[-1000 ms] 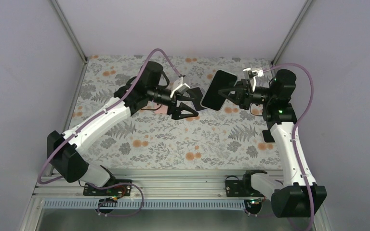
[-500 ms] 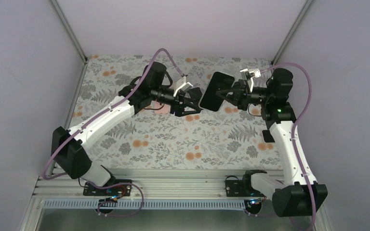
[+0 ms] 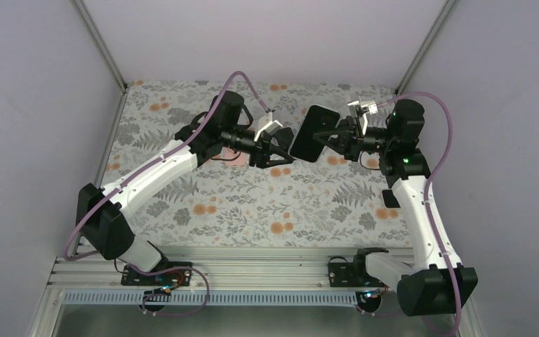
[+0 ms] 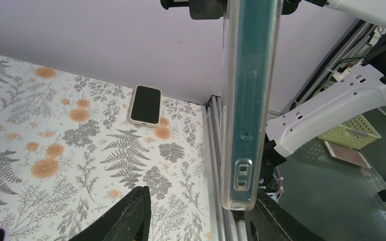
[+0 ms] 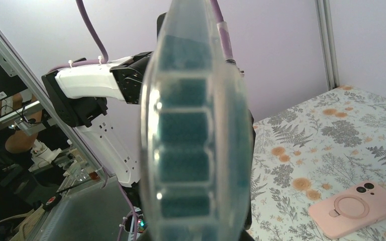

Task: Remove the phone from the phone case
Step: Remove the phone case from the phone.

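Observation:
A dark teal phone in a clear phone case [image 3: 312,133] hangs in the air above the far middle of the table, with my right gripper [image 3: 335,134] shut on its right side. In the right wrist view its edge [image 5: 196,135] fills the middle and hides most of my fingers. My left gripper [image 3: 281,146] reaches in from the left. In the left wrist view the case's side with the buttons [image 4: 246,100] stands upright between my open jaws [image 4: 201,195]. It lies close against the right finger [image 4: 264,216], far from the left finger [image 4: 128,216].
A second phone in a beige case [image 4: 146,104] lies flat on the floral cloth near the right rail, also visible from above [image 3: 389,198]. A pink case with a ring [image 5: 354,208] lies on the cloth under my left arm. Grey walls enclose the table.
My left gripper has moved right up to the held phone, and its jaws have narrowed around the phone's end. The right gripper has shifted the phone slightly left.

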{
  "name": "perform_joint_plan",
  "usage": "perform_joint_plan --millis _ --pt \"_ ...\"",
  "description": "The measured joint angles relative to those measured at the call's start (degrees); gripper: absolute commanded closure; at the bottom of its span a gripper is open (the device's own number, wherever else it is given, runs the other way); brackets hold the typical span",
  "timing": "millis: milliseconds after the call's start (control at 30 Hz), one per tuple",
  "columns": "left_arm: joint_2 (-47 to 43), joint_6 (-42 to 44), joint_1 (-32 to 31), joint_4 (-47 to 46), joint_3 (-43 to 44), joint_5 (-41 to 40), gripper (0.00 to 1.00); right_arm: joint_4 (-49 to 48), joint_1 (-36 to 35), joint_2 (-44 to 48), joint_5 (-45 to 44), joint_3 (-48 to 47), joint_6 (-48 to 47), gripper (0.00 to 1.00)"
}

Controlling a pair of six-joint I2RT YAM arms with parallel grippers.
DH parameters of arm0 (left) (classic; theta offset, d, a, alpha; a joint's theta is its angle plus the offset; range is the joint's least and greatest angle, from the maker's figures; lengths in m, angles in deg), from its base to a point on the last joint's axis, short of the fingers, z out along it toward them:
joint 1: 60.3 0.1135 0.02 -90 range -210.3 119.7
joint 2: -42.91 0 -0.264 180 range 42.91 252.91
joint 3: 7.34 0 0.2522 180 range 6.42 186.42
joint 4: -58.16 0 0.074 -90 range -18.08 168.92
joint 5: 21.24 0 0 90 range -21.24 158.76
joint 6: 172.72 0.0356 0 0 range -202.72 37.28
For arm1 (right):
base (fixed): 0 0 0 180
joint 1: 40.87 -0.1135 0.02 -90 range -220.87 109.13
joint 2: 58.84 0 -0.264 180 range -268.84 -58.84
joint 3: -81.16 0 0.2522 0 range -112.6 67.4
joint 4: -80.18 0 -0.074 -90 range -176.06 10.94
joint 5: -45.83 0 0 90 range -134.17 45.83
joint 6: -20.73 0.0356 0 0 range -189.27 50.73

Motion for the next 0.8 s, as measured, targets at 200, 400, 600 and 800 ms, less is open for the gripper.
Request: perform_joint_plan --millis 200,400,600,800 --pt "0.00 -0.04 0.20 -0.02 -0.02 -0.17 0.58 -0.09 0.00 0.00 -0.02 0.00 -0.24 0.96" --pt "0.00 -0.07 0.39 -0.22 -0.09 -0.15 0.60 -0.48 -0.02 -0.07 0.02 -0.07 -0.59 0.96" --pt "0.00 -0.50 0.72 -0.33 -0.09 -0.11 0.63 -0.52 -0.33 -0.39 -0.15 -0.31 -1.55 0.96" --pt "0.13 -0.98 1.25 -0.57 -0.15 0.42 0.65 0.02 -0.63 -0.44 -0.66 -0.81 -2.89 0.96"
